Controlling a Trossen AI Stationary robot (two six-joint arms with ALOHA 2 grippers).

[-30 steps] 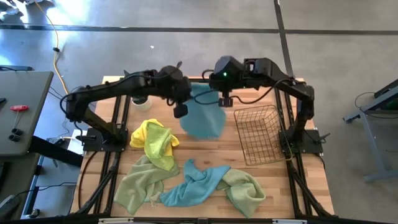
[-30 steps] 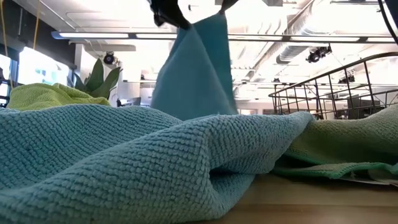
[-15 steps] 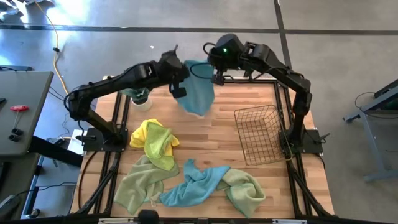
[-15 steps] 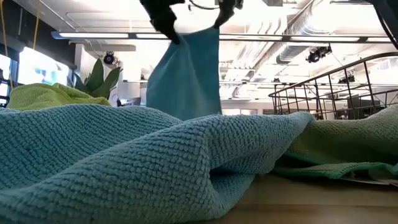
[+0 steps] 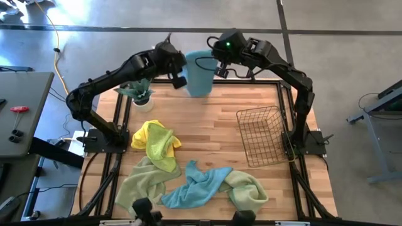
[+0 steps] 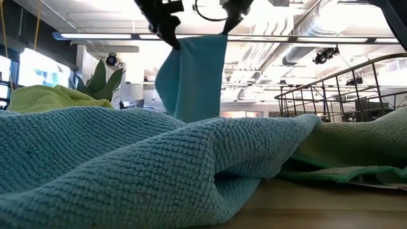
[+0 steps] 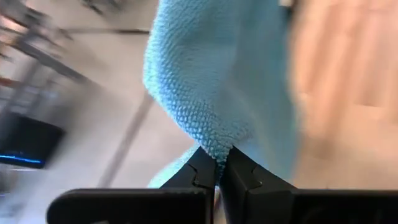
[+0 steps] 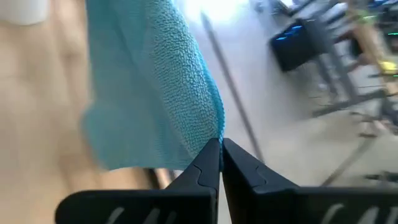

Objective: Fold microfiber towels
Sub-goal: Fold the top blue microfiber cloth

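A light blue microfiber towel [image 5: 200, 75] hangs between my two grippers over the table's far edge. My left gripper [image 5: 178, 80] is shut on its left upper corner and my right gripper [image 5: 219, 68] on its right upper corner. In the low view the blue towel [image 6: 191, 76] hangs as a sheet, its lower end hidden behind the heap in front. A yellow towel [image 5: 157, 141], a pale green one [image 5: 141, 185], another blue one [image 5: 198, 185] and a green one [image 5: 248, 191] lie crumpled on the near half of the table. My left gripper pinches one upper corner [image 7: 213, 147] of the blue towel between its two fingertips, slanting down from the table's left. The cloth hangs below the fingers. My right gripper pinches the other upper corner [image 8: 213, 127] between its two fingertips, slanting down from the right. The top edge [image 6: 200, 38] runs nearly straight between the two grippers.
A copper wire basket [image 5: 264, 135] stands at the right of the table. A potted plant [image 5: 139, 93] stands at the far left, close under my left arm. Bare wood [image 5: 207, 125] lies in the middle, between the hanging towel and the heap.
Both grippers, shut on the blue towel's corners, have gone toward the table's far edge, the towel going with them. It hung over the middle of the far half before; now it hangs at the far edge and shows narrower from above.
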